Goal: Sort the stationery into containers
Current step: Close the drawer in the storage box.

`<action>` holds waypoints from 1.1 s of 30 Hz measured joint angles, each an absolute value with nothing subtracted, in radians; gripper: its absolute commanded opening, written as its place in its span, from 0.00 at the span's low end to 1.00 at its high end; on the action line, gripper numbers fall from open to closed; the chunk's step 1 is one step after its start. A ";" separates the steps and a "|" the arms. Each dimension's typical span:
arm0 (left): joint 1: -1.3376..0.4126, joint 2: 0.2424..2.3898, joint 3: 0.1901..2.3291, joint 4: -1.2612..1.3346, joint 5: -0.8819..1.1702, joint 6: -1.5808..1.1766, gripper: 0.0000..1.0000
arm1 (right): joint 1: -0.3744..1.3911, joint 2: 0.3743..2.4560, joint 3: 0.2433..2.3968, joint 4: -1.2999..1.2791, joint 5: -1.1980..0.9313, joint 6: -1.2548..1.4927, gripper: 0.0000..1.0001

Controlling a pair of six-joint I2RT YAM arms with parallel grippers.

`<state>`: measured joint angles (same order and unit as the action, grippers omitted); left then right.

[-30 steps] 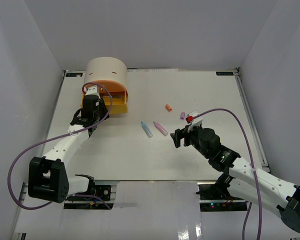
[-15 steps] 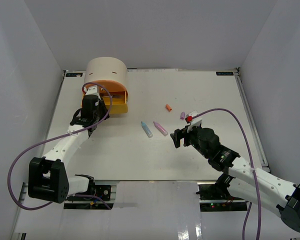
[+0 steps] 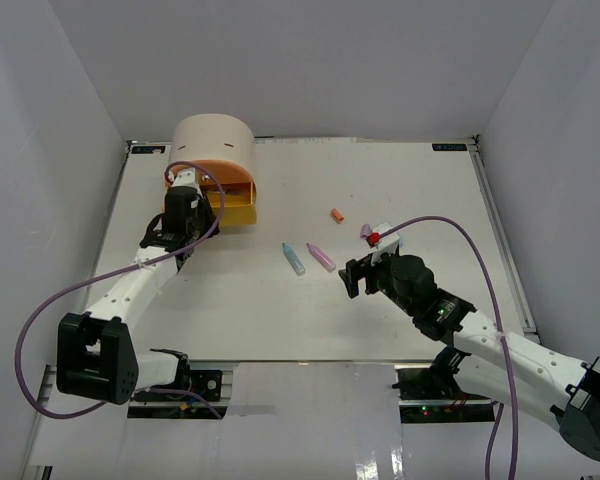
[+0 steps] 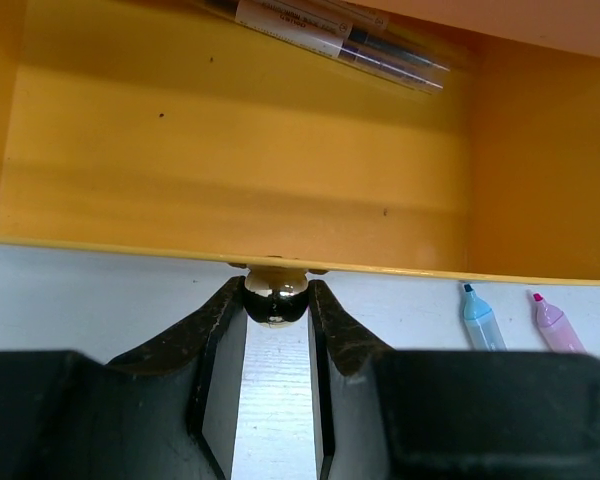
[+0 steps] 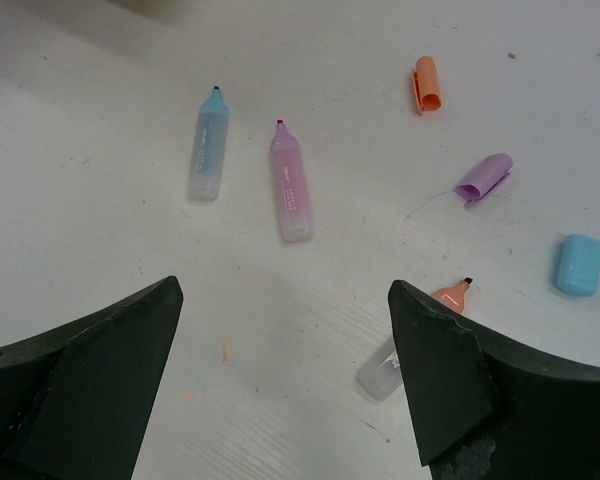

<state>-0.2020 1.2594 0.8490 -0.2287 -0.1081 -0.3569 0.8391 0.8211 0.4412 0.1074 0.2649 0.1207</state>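
While the left gripper (image 4: 276, 295) pinches the knob (image 4: 275, 306) of the yellow drawer (image 4: 230, 150) at lower centre of its wrist view, the right gripper (image 5: 282, 290) hangs spread wide, the pink marker (image 5: 290, 185) lying just up-frame of its gap, long axis roughly vertical, nearer this arm.

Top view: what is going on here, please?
The left end effector is closed on the small round metal knob of the open yellow drawer, which holds thin pens at its back. The right end effector hangs open near the pale blue marker and pink marker lying loose on the white table.
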 measured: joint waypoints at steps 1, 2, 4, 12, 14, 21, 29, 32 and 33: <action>-0.203 1.263 0.852 -0.231 -0.108 -0.357 0.19 | 0.839 0.824 0.441 0.108 0.262 0.120 0.90; -0.204 1.267 0.855 -0.231 -0.109 -0.357 0.19 | 0.839 0.827 0.441 0.108 0.261 0.120 0.90; -0.205 1.280 0.864 -0.231 -0.113 -0.357 0.19 | 0.839 0.831 0.441 0.109 0.259 0.120 0.90; -0.206 1.325 0.884 -0.191 -0.132 -0.356 0.19 | 0.839 0.849 0.441 0.115 0.258 0.120 0.90; -0.207 1.336 0.884 -0.171 -0.140 -0.356 0.20 | 0.839 0.852 0.441 0.115 0.258 0.120 0.90; -0.207 1.366 0.884 -0.094 -0.162 -0.348 0.23 | 0.839 0.859 0.441 0.116 0.254 0.120 0.90; -0.207 1.401 0.883 -0.001 -0.179 -0.329 0.27 | 0.839 0.860 0.441 0.131 0.251 0.114 0.90; -0.207 1.424 0.882 0.033 -0.185 -0.325 0.27 | 0.839 0.860 0.441 0.132 0.248 0.112 0.90; -0.207 1.430 0.879 0.041 -0.187 -0.324 0.27 | 0.839 0.860 0.441 0.132 0.247 0.111 0.90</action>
<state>-0.2073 1.4300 0.8795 0.0410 -0.1871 -0.3241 0.8391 0.8604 0.4412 0.1318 0.2474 0.1108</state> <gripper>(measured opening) 0.371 0.900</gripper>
